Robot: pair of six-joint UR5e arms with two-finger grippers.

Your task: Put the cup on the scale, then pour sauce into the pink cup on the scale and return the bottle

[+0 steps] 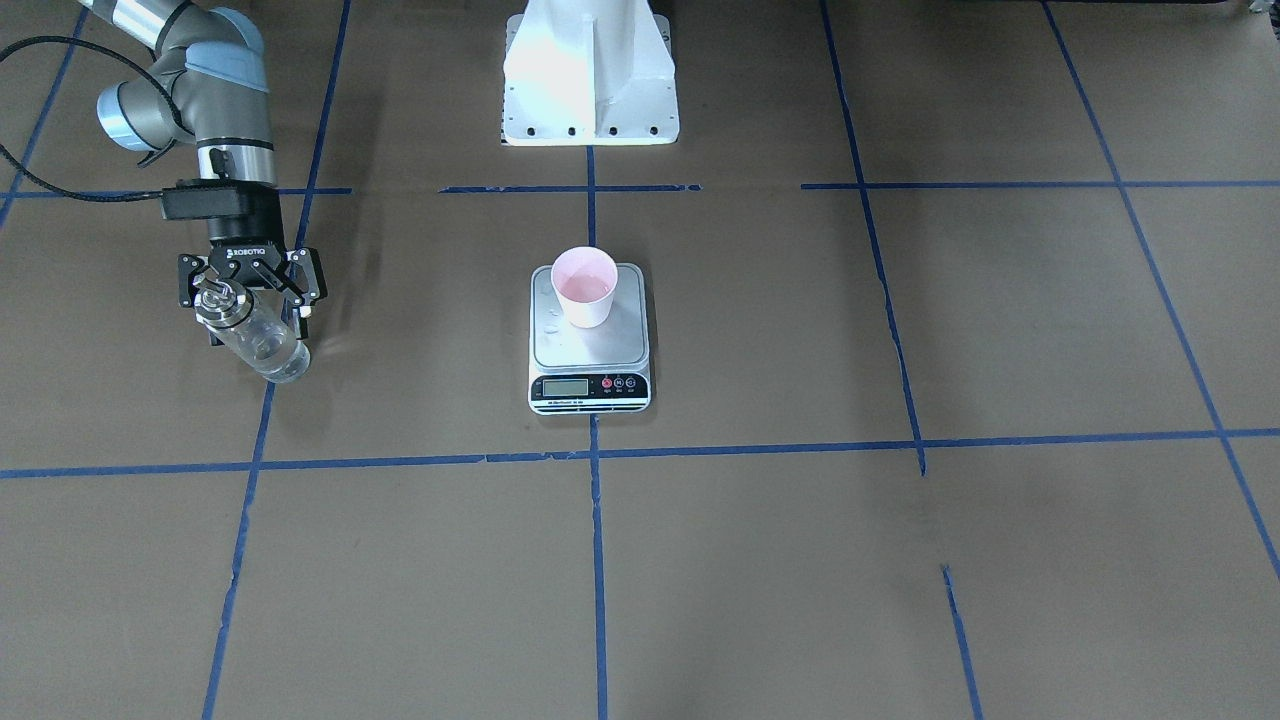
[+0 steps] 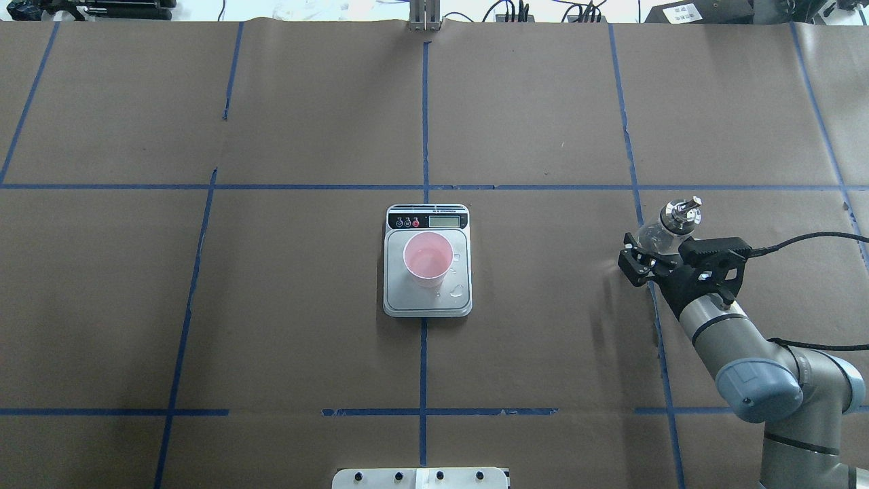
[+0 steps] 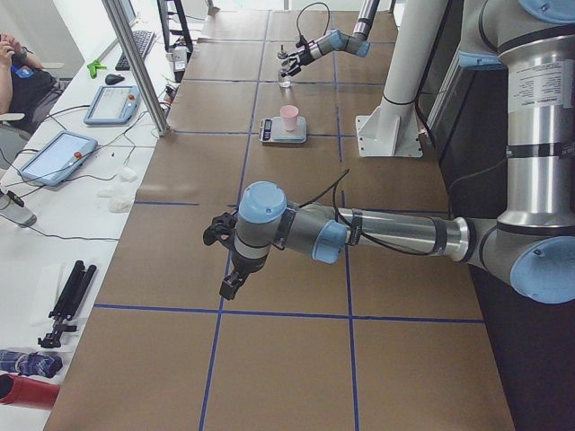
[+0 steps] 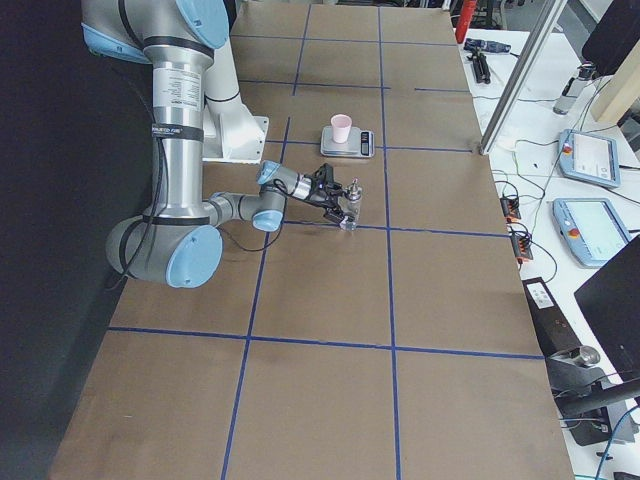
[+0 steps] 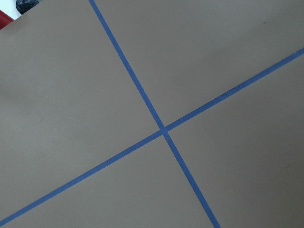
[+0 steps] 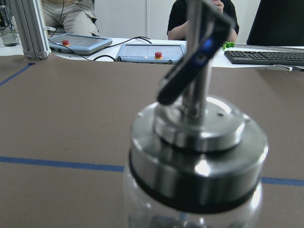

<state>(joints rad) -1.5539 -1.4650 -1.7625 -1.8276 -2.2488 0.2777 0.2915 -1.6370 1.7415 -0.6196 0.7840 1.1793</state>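
Observation:
The pink cup (image 1: pixel 585 285) stands upright on the scale (image 1: pixel 560 348), with clear sauce (image 2: pixel 428 263) lying in its bottom. Over on the robot's right side of the table, the bottle (image 1: pixel 255 335) stands upright on the brown paper. My right gripper (image 1: pixel 258 330) is level with its body and open, with one finger on each side of the glass. In the right wrist view, the bottle's silver collar and spout (image 6: pixel 194 142) fill the frame. My left gripper (image 3: pixel 229 287) hangs over bare table near the left end. I cannot tell whether it is open or shut.
A few drops of liquid (image 2: pixel 458 291) lie on the scale's platform (image 2: pixel 400 299) beside the cup (image 2: pixel 428 258). The white robot base (image 1: pixel 590 80) stands behind the scale. Blue tape lines (image 5: pixel 164 130) cross the brown paper. Tablets (image 6: pixel 147 50), a keyboard and seated people are beyond the far edge.

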